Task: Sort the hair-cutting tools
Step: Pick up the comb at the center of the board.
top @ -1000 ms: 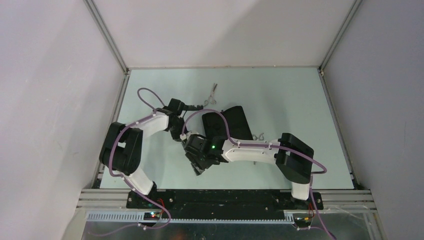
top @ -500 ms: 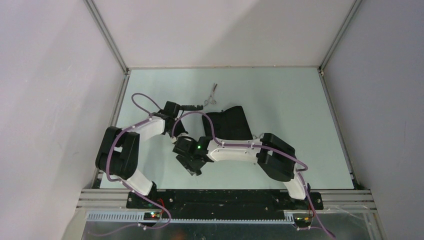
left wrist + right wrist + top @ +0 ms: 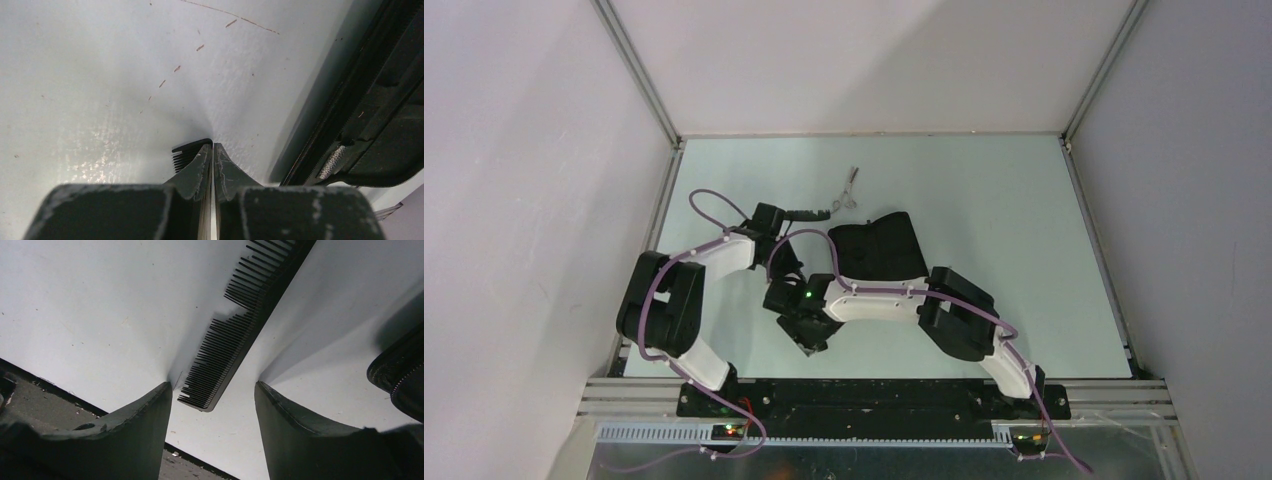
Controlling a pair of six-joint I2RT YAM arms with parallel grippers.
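Note:
My left gripper (image 3: 213, 146) is shut on a slim black comb (image 3: 189, 151), whose toothed end sticks out beside the fingertips just above the table. In the top view another comb (image 3: 812, 212) lies on the table behind the left gripper (image 3: 786, 216), by the small silver scissors (image 3: 849, 189) lying further back. My right gripper (image 3: 213, 386) stands open low over the table, its fingers either side of the near end of the comb (image 3: 235, 340) that my left gripper holds. From above, the right gripper (image 3: 810, 340) sits front left and hides that comb.
A black fabric case (image 3: 880, 247) lies mid-table between the arms; its zipped edge (image 3: 345, 130) is right of the left gripper and its corner (image 3: 400, 372) right of the right gripper. The table's dark front edge (image 3: 60, 395) runs just behind the right fingers.
The right arm has swung left and nearer the front edge, its jaws a little wider. The left gripper has stayed in place with its comb.

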